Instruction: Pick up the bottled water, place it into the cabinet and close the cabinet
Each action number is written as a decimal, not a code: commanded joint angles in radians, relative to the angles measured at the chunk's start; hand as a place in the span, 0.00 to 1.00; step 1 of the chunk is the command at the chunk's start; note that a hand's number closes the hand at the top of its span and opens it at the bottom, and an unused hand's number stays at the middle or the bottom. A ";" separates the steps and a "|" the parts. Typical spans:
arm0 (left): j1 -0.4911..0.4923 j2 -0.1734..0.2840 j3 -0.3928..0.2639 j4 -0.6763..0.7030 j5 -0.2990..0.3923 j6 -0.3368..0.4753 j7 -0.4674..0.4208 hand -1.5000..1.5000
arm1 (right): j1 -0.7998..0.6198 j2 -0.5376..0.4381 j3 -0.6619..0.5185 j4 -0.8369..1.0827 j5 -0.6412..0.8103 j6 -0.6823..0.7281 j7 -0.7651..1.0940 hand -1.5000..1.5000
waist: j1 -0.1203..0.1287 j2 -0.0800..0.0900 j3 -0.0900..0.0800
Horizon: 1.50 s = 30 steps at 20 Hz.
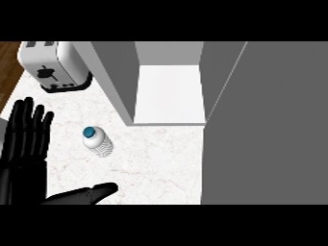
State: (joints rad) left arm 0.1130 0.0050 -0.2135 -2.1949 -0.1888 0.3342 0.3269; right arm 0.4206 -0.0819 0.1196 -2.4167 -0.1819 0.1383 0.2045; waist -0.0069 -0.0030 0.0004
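bottled water [96,142] stands upright on the marble counter [159,158], blue cap up, untouched, just to the 3 o'clock side of the left hand [24,139]. that hand shows at the view's 9 o'clock, fingers straight, held close together and pointing to 12, holding nothing. no right hand is seen.

outward from the bottle, toward 1 o'clock, the cabinet [168,96] stands open with a bare white shelf, its grey door [273,125] swung out and filling the 3 o'clock side. a toaster [53,67] sits at 11 o'clock, well apart.

likely risks: the bottle is narrow and round, so a sideways brush from the straight fingers could tip or roll it. the open door edge stands near the way to the shelf and could catch the bottle.
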 commanded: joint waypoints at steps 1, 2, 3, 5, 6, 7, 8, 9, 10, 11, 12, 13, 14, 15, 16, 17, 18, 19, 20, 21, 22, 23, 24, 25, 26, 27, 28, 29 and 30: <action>-0.017 -0.005 -0.043 0.045 -0.052 0.061 0.031 0.00 | 0.113 0.006 0.044 -0.141 -0.010 0.021 0.027 0.00 | -0.004 0.000 0.000; 0.118 -0.005 -0.037 0.021 0.007 0.027 -0.089 0.00 | 0.094 -0.018 -0.037 -0.126 -0.086 0.035 0.021 0.00 | 0.002 0.000 -0.001; 0.120 -0.005 -0.076 -0.041 -0.054 0.033 -0.014 0.00 | 0.066 0.021 0.019 -0.082 -0.006 0.014 -0.008 0.00 | 0.005 0.000 0.000; 0.097 0.012 0.014 0.050 0.010 0.013 -0.090 0.00 | 0.149 -0.012 0.002 -0.181 -0.057 0.033 0.037 0.00 | -0.001 0.000 -0.001; 0.065 -0.005 -0.031 0.102 0.001 0.048 -0.099 0.00 | 0.162 0.024 0.042 -0.154 -0.019 0.023 -0.007 0.00 | -0.004 0.001 -0.001; 0.135 -0.005 -0.090 0.104 -0.042 0.107 -0.141 0.00 | 0.180 0.002 0.023 -0.159 -0.039 0.040 0.002 0.00 | -0.002 0.000 -0.001; 0.058 -0.004 0.015 0.086 0.006 0.052 -0.083 0.00 | 0.232 0.004 0.043 -0.222 -0.054 0.039 0.022 0.00 | -0.007 0.000 -0.001; 0.107 -0.005 -0.012 0.144 0.006 0.079 -0.178 0.00 | 0.131 0.017 0.051 -0.137 -0.004 0.018 0.016 0.00 | 0.002 0.001 -0.001; 0.107 0.003 0.021 0.088 0.017 0.057 -0.134 0.00 | 0.188 -0.007 -0.021 -0.123 -0.061 0.071 -0.064 0.00 | -0.001 0.000 0.000; 0.051 -0.005 -0.012 0.135 -0.035 0.124 -0.105 0.00 | 0.233 -0.004 0.011 -0.178 -0.038 0.066 -0.043 0.00 | -0.007 0.000 0.000; 0.048 -0.005 -0.007 0.197 0.009 0.127 -0.165 0.00 | 0.145 0.007 0.017 -0.183 -0.023 0.010 0.039 0.00 | -0.001 0.002 -0.001; 0.094 0.004 0.076 0.205 0.067 0.077 -0.221 0.00 | 0.297 0.022 0.077 -0.164 0.002 0.084 -0.105 0.00 | -0.011 -0.002 -0.001; 0.135 0.003 0.029 0.152 0.023 0.085 -0.196 0.00 | 0.288 -0.011 0.009 -0.223 -0.051 0.072 -0.048 0.00 | -0.006 -0.001 -0.001; 0.032 -0.005 0.092 0.274 0.042 0.107 -0.210 0.00 | 0.281 -0.009 0.007 -0.172 -0.064 0.098 -0.099 0.00 | -0.012 0.001 -0.001; 0.041 -0.005 0.089 0.313 0.057 0.124 -0.253 0.00 | 0.248 -0.021 -0.030 -0.167 -0.076 0.086 -0.067 0.00 | -0.007 0.002 -0.001; 0.118 -0.004 0.077 0.273 0.070 0.086 -0.267 0.00 | 0.249 0.026 0.069 -0.154 0.017 0.069 -0.092 0.00 | -0.001 0.001 -0.001; 0.115 0.006 0.098 0.297 0.093 0.070 -0.300 0.00 | 0.355 -0.007 0.029 -0.196 -0.029 0.115 -0.129 0.00 | -0.010 -0.001 -0.001; 0.046 0.029 0.166 0.367 0.140 0.044 -0.298 0.00 | 0.287 -0.015 -0.001 -0.192 -0.054 0.097 -0.095 0.00 | -0.007 0.002 -0.001; 0.079 0.008 0.138 0.378 0.140 0.043 -0.339 0.00 | 0.377 -0.011 0.027 -0.174 -0.012 0.143 -0.183 0.00 | -0.012 -0.001 -0.001; 0.035 -0.004 0.167 0.454 0.157 0.054 -0.372 0.00 | 0.368 0.002 0.055 -0.201 -0.009 0.122 -0.154 0.00 | -0.014 0.001 -0.002; 0.016 0.013 0.194 0.512 0.185 0.017 -0.400 0.00 | 0.363 -0.007 0.020 -0.159 -0.017 0.132 -0.181 0.00 | -0.012 0.001 -0.001; 0.037 -0.004 0.149 0.511 0.159 0.059 -0.432 0.00 | 0.396 -0.007 0.027 -0.185 -0.027 0.144 -0.190 0.00 | -0.011 0.000 -0.001; 0.046 -0.005 0.165 0.522 0.190 0.046 -0.438 0.00 | 0.404 0.002 0.045 -0.198 -0.002 0.134 -0.185 0.00 | -0.009 0.000 -0.001; 0.002 -0.005 0.197 0.632 0.214 0.026 -0.494 0.00 | 0.382 -0.010 0.028 -0.154 -0.009 0.146 -0.196 0.00 | -0.010 0.002 -0.002; 0.043 0.018 0.229 0.608 0.234 -0.015 -0.539 0.00 | 0.407 -0.027 -0.011 -0.197 -0.049 0.155 -0.197 0.00 | -0.009 0.001 -0.002; 0.012 0.011 0.243 0.679 0.231 -0.010 -0.559 0.00 | 0.432 -0.030 -0.025 -0.180 -0.057 0.177 -0.236 0.00 | -0.014 0.001 -0.001; -0.006 -0.005 0.241 0.723 0.248 0.008 -0.603 0.00 | 0.470 -0.023 -0.019 -0.193 -0.073 0.184 -0.246 0.00 | -0.018 0.001 -0.002; -0.077 0.017 0.290 0.760 0.273 -0.021 -0.557 0.00 | 0.428 -0.006 0.006 -0.130 -0.001 0.183 -0.272 0.00 | -0.011 0.002 -0.001; 0.004 -0.004 0.262 0.795 0.291 0.003 -0.675 0.00 | 0.514 -0.039 -0.038 -0.188 -0.079 0.222 -0.289 0.00 | -0.021 0.000 -0.002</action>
State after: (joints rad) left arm 0.1156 0.0093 0.0151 -1.5354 0.0441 0.3438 -0.2127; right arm 0.8227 -0.0939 0.1232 -2.4666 -0.1593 0.3165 -0.0836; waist -0.0207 -0.0023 -0.0010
